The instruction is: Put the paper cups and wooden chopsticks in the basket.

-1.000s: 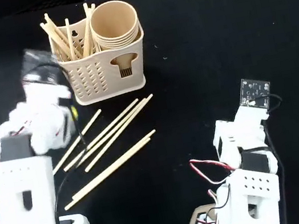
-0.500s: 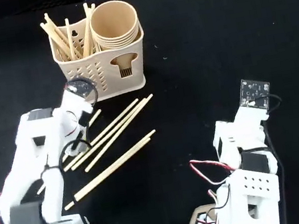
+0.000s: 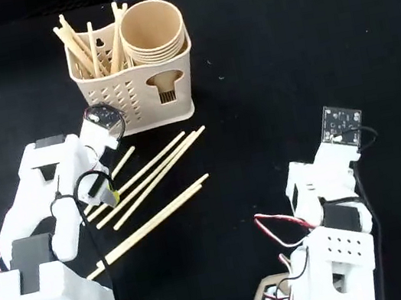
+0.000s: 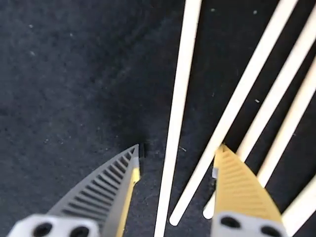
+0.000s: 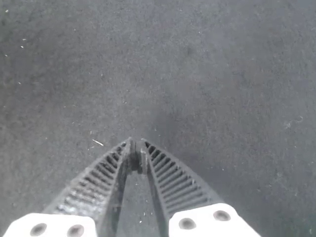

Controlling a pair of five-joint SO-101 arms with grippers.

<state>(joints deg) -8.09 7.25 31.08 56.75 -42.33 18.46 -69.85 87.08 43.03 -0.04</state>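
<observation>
We log left end effector wide open, low over loose chopsticks on worktop, gripping nothing. Right end effector closed, empty. Paper cups stacked in basket.

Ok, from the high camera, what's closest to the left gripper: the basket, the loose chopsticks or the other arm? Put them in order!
From the left gripper:
1. The loose chopsticks, right under it on the table.
2. The basket, just beyond it, farther up the table.
3. The right arm, far across on the other side.
</observation>
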